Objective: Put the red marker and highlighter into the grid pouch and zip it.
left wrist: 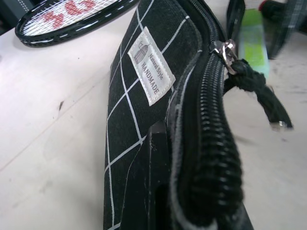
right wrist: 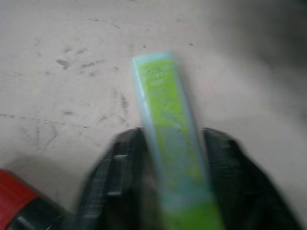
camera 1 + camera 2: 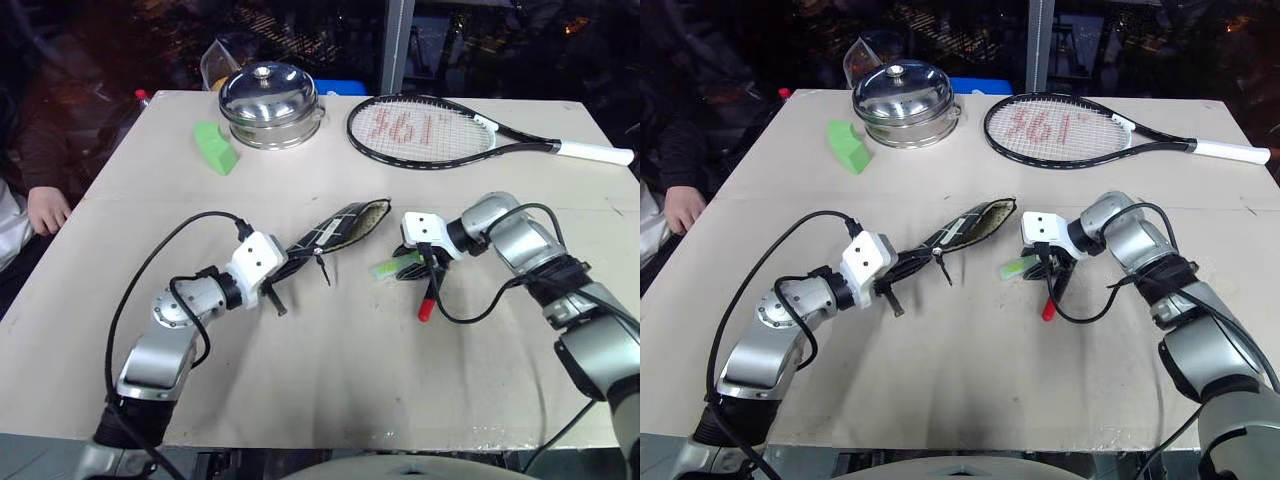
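The grid pouch [image 3: 340, 228], black with white lines, is held up above the table's middle with its zipper open and its pale lining showing. My left gripper [image 3: 288, 260] is shut on the pouch's near end; the white label [image 1: 152, 64] and the zipper pull cord [image 1: 254, 91] show in the left wrist view. To the pouch's right lies the light-green highlighter [image 3: 392, 267]. My right gripper [image 3: 418, 265] points down at it, its two fingers closing on both sides of the highlighter [image 2: 168, 120]. The red marker [image 3: 427, 303] lies on the table just beside that gripper, nearer to me.
A steel pot with a domed lid [image 3: 270, 105] and a green wedge block [image 3: 215, 147] stand at the back left. A tennis racket [image 3: 430, 130] lies across the back right. A person's hand [image 3: 45, 210] rests at the table's left edge.
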Tool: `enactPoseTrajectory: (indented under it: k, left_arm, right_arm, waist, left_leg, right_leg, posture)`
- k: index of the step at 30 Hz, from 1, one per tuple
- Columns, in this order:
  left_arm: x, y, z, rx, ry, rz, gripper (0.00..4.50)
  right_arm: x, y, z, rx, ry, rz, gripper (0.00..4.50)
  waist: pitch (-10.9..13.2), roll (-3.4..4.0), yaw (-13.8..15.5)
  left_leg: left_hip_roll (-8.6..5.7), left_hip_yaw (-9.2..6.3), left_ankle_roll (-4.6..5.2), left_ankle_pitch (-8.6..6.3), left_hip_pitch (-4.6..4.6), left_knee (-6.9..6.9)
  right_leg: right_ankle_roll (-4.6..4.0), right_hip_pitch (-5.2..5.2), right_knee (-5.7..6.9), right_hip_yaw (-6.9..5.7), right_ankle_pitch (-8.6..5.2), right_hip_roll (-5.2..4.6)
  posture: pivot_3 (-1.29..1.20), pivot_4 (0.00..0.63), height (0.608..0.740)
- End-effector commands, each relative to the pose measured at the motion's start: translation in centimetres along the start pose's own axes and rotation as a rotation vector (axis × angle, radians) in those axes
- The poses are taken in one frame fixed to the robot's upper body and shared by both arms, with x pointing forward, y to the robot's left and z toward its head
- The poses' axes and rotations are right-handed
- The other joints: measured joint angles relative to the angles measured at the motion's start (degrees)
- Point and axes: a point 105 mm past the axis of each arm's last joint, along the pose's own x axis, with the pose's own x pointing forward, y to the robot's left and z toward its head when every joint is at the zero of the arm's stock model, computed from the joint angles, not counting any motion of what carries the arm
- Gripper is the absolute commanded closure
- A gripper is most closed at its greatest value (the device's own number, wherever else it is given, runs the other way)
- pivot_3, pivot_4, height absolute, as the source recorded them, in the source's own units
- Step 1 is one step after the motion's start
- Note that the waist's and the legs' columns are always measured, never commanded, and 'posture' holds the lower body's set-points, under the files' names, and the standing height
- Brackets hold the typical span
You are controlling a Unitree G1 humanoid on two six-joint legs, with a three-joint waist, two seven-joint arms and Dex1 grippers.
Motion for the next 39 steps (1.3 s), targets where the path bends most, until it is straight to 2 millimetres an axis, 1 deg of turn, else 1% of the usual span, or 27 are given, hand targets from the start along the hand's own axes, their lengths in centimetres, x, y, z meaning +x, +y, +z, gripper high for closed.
enactPoseTrajectory:
  k: [1, 4, 7, 9, 11, 15, 18, 20, 23, 27, 29, 30, 31, 32, 34, 35, 36, 37, 38, 39]
  left_arm:
    - [-0.5, 0.9, 1.0, 0.012, -0.032, 0.055, 4.50]
    - [-0.3, 1.1, 0.9, 0.009, -0.028, 0.054, 4.50]
    - [0.0, 1.1, 0.8, 0.014, -0.024, 0.031, 4.50]
    - [0.5, 0.9, 0.9, 0.022, -0.031, 0.003, 4.50]
    - [0.9, 0.7, 1.1, 0.028, -0.041, -0.017, 4.50]
    - [1.7, 0.1, 1.8, 0.048, -0.067, -0.061, 4.50]
    - [2.2, -0.5, 2.4, 0.080, -0.089, -0.094, 4.50]
    - [2.4, -1.1, 2.8, 0.105, -0.100, -0.122, 4.50]
    - [2.6, -1.4, 3.0, 0.120, -0.105, -0.132, 4.50]
    - [2.9, -1.4, 3.3, 0.122, -0.115, -0.122, 4.50]
    - [3.0, -1.4, 3.3, 0.121, -0.117, -0.119, 4.50]
    - [2.9, -1.4, 3.3, 0.112, -0.116, -0.111, 4.50]
    - [2.8, -1.3, 3.2, 0.102, -0.114, -0.103, 4.50]
    - [2.6, -1.2, 3.1, 0.094, -0.108, -0.094, 4.50]
    - [2.4, -1.1, 2.8, 0.083, -0.101, -0.084, 4.50]
    - [2.2, -0.8, 2.5, 0.068, -0.093, -0.072, 4.50]
    - [2.0, -0.7, 2.3, 0.058, -0.087, -0.064, 4.50]
    - [1.9, -0.5, 2.1, 0.052, -0.081, -0.061, 4.50]
    - [1.7, -0.3, 1.9, 0.042, -0.076, -0.055, 4.50]
    - [1.6, 0.0, 1.6, 0.033, -0.070, -0.050, 4.50]
  right_arm:
    - [-2.7, -0.9, 1.6, -0.034, -0.036, -0.104, 3.75]
    - [-4.8, 0.1, 3.9, -0.067, -0.076, -0.169, 3.75]
    - [-6.8, 1.5, 6.2, -0.082, -0.093, -0.228, 3.75]
    - [-7.6, 1.3, 6.8, -0.094, -0.039, -0.320, 3.75]
    - [-7.7, 1.1, 7.0, -0.110, 0.018, -0.374, 3.75]
    - [-6.6, 0.0, 7.2, -0.162, 0.099, -0.435, 3.75]
    - [-5.2, -1.0, 7.4, -0.226, 0.152, -0.444, 3.75]
    - [-4.1, -1.4, 8.2, -0.295, 0.163, -0.434, 3.75]
    - [-2.8, -1.4, 9.5, -0.367, 0.146, -0.398, 3.75]
    - [0.3, -0.6, 10.9, -0.518, 0.085, -0.292, 3.75]
    - [1.1, -0.6, 11.1, -0.501, 0.035, -0.259, 3.75]
    - [1.0, -1.1, 10.6, -0.479, 0.036, -0.268, 3.75]
    - [0.8, -1.4, 10.1, -0.456, 0.034, -0.278, 2.67]
    - [0.2, -1.8, 10.0, -0.415, -0.001, -0.305, 2.10]
    - [-1.0, -2.0, 10.2, -0.356, -0.058, -0.334, 1.40]
    - [-2.4, -1.5, 9.9, -0.308, -0.091, -0.318, 1.03]
    - [-3.4, -1.0, 9.6, -0.281, -0.108, -0.300, 1.03]
    - [-4.9, -0.1, 9.6, -0.210, -0.166, -0.263, 1.03]
    - [-6.5, 0.9, 9.4, -0.132, -0.220, -0.218, 1.03]
    - [-7.9, 2.3, 8.6, -0.087, -0.238, -0.165, 1.03]
  waist:
    - [0.0, 0.03, 0.2]
    - [0.0, 0.07, 0.4]
    - [0.1, 0.08, 0.5]
    - [0.1, 0.08, 0.4]
    - [0.1, 0.08, 0.1]
    - [0.1, 0.08, 0.1]
    - [0.1, 0.08, 0.2]
    - [0.1, 0.08, 0.2]
    - [0.1, 0.08, 0.1]
    - [0.1, 0.08, 0.1]
    - [0.1, 0.08, 0.1]
    - [0.1, 0.08, 0.2]
    - [0.1, 0.07, 0.2]
    - [0.1, 0.07, 0.2]
    - [0.1, 0.07, 0.2]
    - [0.1, 0.08, 0.3]
    - [0.1, 0.07, 0.5]
    - [0.1, 0.07, 0.6]
    - [0.1, 0.07, 0.7]
    - [0.1, 0.06, 1.1]
  left_leg:
    - [0.00, 0.00, 0.00, 0.00, -0.01, 0.00]
    - [-0.03, -0.06, 0.00, -0.01, -0.16, 0.00]
    - [-0.03, -0.04, -0.01, -0.01, -0.22, -0.04]
    - [-0.03, -0.05, -0.02, -0.01, -0.22, -0.08]
    - [-0.03, -0.05, 0.00, -0.02, -0.20, -0.08]
    - [-0.04, -0.02, 0.01, -0.02, -0.16, -0.04]
    - [-0.04, 0.00, 0.01, -0.02, -0.18, -0.03]
    - [-0.05, 0.00, 0.00, -0.01, -0.21, -0.03]
    - [-0.05, 0.08, -0.08, 0.04, -0.23, -0.04]
    - [-0.05, 0.08, -0.19, 0.10, -0.23, -0.04]
    - [-0.05, 0.10, -0.19, 0.10, -0.23, -0.03]
    - [-0.05, 0.10, -0.19, 0.10, -0.23, -0.02]
    - [-0.05, 0.10, -0.20, 0.11, -0.23, -0.01]
    - [-0.05, 0.10, -0.20, 0.11, -0.22, 0.00]
    - [-0.05, 0.10, -0.20, 0.12, -0.22, 0.00]
    - [-0.05, 0.07, -0.21, 0.12, -0.23, 0.00]
    - [-0.05, 0.08, -0.21, 0.12, -0.23, -0.01]
    - [-0.05, 0.04, -0.21, 0.12, -0.27, -0.01]
    - [-0.06, 0.05, -0.20, 0.11, -0.27, -0.01]
    - [-0.06, 0.04, -0.19, 0.11, -0.28, -0.01]
  right_leg:
    - [0.00, -0.01, 0.01, 0.00, 0.00, -0.01]
    - [-0.01, -0.08, -0.02, -0.04, 0.00, -0.07]
    - [-0.01, -0.13, -0.05, -0.05, 0.00, -0.08]
    - [-0.02, -0.15, -0.05, -0.06, -0.01, -0.08]
    - [-0.02, -0.16, -0.04, -0.08, -0.01, -0.08]
    - [-0.02, -0.16, -0.03, -0.06, -0.02, -0.07]
    - [-0.03, -0.19, -0.02, -0.04, -0.02, -0.04]
    - [-0.03, -0.20, -0.01, -0.04, -0.02, -0.02]
    - [-0.02, -0.24, -0.02, 0.01, -0.01, -0.02]
    - [-0.02, -0.24, -0.02, 0.01, -0.01, 0.00]
    - [-0.01, -0.24, -0.01, 0.01, -0.01, -0.01]
    - [-0.01, -0.23, 0.00, 0.01, -0.01, -0.01]
    - [0.00, -0.23, 0.00, 0.02, -0.01, -0.01]
    - [0.00, -0.22, 0.01, 0.02, -0.01, -0.01]
    - [-0.01, -0.23, 0.02, 0.03, -0.01, -0.01]
    - [-0.01, -0.22, 0.02, 0.01, 0.00, -0.01]
    - [-0.01, -0.22, 0.02, 0.02, 0.00, -0.02]
    - [-0.01, -0.22, 0.00, -0.01, 0.00, -0.03]
    - [-0.01, -0.22, -0.01, 0.00, 0.00, -0.06]
    - [-0.01, -0.21, -0.02, -0.01, 0.00, -0.07]
  posture:
    - [0.00, 0.150, 0.740]
    - [0.00, 0.150, 0.740]
    - [0.00, 0.150, 0.740]
    - [0.00, 0.150, 0.740]
    - [0.00, 0.150, 0.740]
    - [0.00, 0.150, 0.740]
    - [0.00, 0.150, 0.740]
    - [0.00, 0.150, 0.740]
    - [0.00, 0.150, 0.740]
    - [0.00, 0.150, 0.740]
    - [0.00, 0.150, 0.740]
    - [0.00, 0.150, 0.740]
    - [0.00, 0.150, 0.740]
    - [0.00, 0.150, 0.740]
    - [0.00, 0.150, 0.740]
    - [0.00, 0.150, 0.740]
    - [0.00, 0.150, 0.740]
    - [0.00, 0.150, 0.740]
    - [0.00, 0.150, 0.740]
    - [0.00, 0.150, 0.740]
